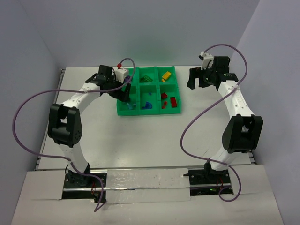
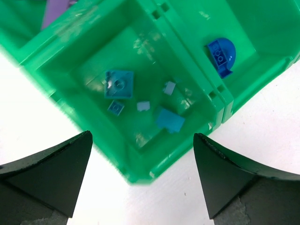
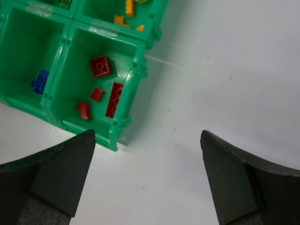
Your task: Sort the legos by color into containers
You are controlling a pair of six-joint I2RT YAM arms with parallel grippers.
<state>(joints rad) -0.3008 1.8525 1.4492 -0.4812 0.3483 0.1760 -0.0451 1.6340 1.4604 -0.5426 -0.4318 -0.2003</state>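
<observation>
Bolted at the tabletop's (image 1: 150, 140) near edge, both arms (image 1: 65, 124) reach toward the green tray (image 1: 148, 112) by the far edge; pale walls (image 1: 140, 28) enclose the white surface. From the left wrist, the left gripper (image 2: 142, 137), spread and empty, hangs over the tray's near left compartment of light blue legos (image 2: 118, 85). From the right wrist, the right gripper (image 3: 148, 133), wide and empty, hovers over white tabletop beside the near right compartment's red bricks (image 3: 100, 66).

White table (image 1: 154, 136), pale lavender walls (image 1: 154, 28)
</observation>
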